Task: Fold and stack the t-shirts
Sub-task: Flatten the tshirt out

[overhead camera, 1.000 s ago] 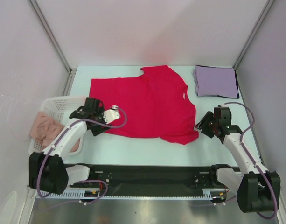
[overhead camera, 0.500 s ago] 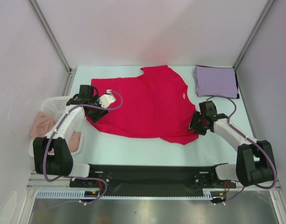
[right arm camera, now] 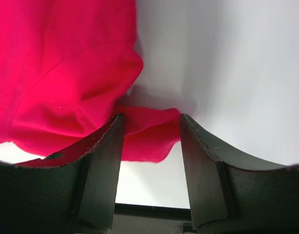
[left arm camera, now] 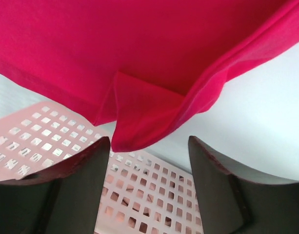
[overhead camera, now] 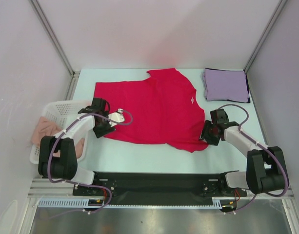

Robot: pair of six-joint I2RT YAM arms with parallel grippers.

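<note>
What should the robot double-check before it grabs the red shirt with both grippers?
1. Left gripper open: ok.
2. Right gripper open: ok.
3. Red t-shirt corner reaches the left gripper's opening: ok, barely.
4. Shirt edge inside the right gripper's opening: ok.
5. Left gripper clear of the white mesh basket: cannot tell, the basket lies right beneath it.
6. Folded lavender t-shirt apart from the red one: ok.

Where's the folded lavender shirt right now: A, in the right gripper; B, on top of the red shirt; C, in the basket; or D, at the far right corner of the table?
D: the lavender shirt lies folded at the far right corner of the table, apart from the red shirt.
</note>
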